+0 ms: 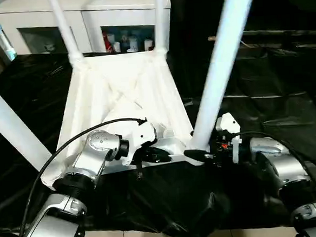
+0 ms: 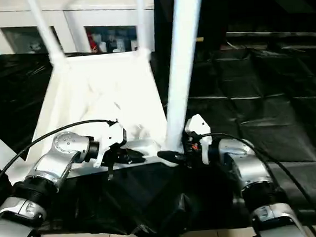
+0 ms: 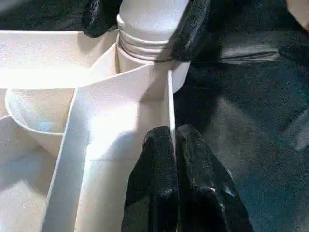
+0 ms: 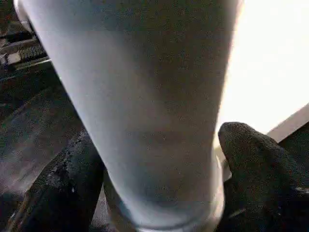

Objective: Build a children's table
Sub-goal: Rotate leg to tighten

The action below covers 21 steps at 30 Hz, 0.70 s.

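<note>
Black sheeting (image 1: 266, 116) covered the work surface, and you had the tabletop (image 1: 124, 94) lying on it underside up, in front of the white cabinet (image 1: 86, 20). Four legs stood in its corner sockets. Your left gripper (image 3: 174, 159) was at the tabletop's near rim, its fingers pressed together on that thin wall. Your right gripper (image 4: 159, 193) was at the near right leg (image 1: 219, 65), its fingers spread wide around the leg's base just above the socket.
</note>
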### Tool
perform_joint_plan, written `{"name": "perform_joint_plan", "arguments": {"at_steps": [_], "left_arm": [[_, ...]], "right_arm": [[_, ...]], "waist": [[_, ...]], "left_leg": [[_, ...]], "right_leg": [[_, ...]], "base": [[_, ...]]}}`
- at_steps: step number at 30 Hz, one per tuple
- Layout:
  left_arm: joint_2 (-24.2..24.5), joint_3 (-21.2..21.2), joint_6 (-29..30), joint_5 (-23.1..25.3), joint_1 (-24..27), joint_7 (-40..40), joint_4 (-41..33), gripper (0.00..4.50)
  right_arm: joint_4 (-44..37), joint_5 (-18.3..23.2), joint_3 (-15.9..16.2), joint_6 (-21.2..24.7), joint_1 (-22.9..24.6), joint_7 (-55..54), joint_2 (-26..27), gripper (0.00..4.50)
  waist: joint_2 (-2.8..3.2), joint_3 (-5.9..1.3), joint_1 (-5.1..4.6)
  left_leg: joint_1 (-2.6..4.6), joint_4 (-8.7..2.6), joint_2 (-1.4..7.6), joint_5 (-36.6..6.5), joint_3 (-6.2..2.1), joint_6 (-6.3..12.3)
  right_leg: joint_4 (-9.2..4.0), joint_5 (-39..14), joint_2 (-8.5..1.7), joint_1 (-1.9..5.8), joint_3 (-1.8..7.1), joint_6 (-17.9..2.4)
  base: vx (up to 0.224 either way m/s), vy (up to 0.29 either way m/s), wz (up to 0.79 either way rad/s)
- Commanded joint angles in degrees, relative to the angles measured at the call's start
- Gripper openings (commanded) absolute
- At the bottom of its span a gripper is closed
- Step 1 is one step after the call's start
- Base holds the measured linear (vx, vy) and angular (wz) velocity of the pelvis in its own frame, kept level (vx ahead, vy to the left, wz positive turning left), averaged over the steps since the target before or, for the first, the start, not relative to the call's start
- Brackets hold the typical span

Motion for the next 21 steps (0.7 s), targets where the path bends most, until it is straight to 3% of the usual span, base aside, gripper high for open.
{"name": "perform_joint_plan", "arguments": {"at_steps": [1, 9, 13, 15, 18, 21], "left_arm": [[-0.23, -0.37, -0.01, -1.74, 0.28, -1.93, -1.48, 0.00], [0.05, -0.29, 0.11, -1.77, 0.14, -1.83, -1.45, 0.00], [-0.93, 0.34, -0.28, -0.44, -1.01, 2.90, 0.64, 0.00], [-1.54, 0.68, 0.01, 0.23, -1.81, 5.47, 2.00, 0.00], [-4.02, 2.35, 0.65, 0.32, -3.94, 11.58, 5.35, 0.00], [-7.12, 3.66, 1.12, 0.39, -5.91, 17.87, 8.38, 0.00]], "right_arm": [[-0.41, -0.31, 1.20, -0.40, 0.36, 0.96, -0.47, 3.66], [-0.71, -0.15, 1.13, -0.10, 0.57, 1.25, 0.08, 2.95], [-0.18, -1.08, 0.95, -0.45, 1.40, -2.02, 1.09, 2.74], [0.78, -2.12, 0.93, -0.71, 1.39, -4.85, 1.78, 2.73], [4.03, -4.94, 0.17, -1.45, 0.83, -15.04, 4.31, 2.72], [7.73, -6.21, -1.78, -0.32, -0.30, -27.81, 8.37, 2.70]], "waist": [[0.04, -3.65, -0.01], [0.32, -3.70, 0.02], [0.30, -3.70, 0.00], [0.28, -3.58, -0.09], [0.34, -3.24, -0.49], [0.17, -2.74, -1.53]], "left_leg": [[0.60, -3.20, 3.47, -7.88, -1.54, 4.73], [0.56, -3.13, 3.47, -7.78, -1.62, 4.69], [0.62, -3.12, 3.48, -7.93, -1.61, 4.44], [0.66, -3.18, 3.42, -8.90, -1.62, 4.08], [0.96, -3.40, 3.20, -11.77, -1.77, 2.19], [1.42, -3.79, 3.04, -16.07, -2.10, 0.37]], "right_leg": [[-4.17, -6.26, -5.80, 2.85, 3.66, -12.46], [-4.03, -4.86, -5.69, 2.95, 3.56, -13.08], [-4.02, -4.65, -5.68, 2.91, 3.56, -13.21], [-4.28, -6.46, -5.78, 2.91, 3.57, -12.87], [-5.13, -14.01, -5.92, 2.65, 3.55, -11.13], [-6.13, -22.80, -5.96, 2.28, 3.53, -9.04]], "base": [[0.000, 0.000, 0.00], [0.000, 0.000, 0.00], [0.000, 0.000, 0.00], [0.000, 0.000, 0.00], [0.000, 0.000, 0.00], [0.000, 0.000, 0.00]]}}
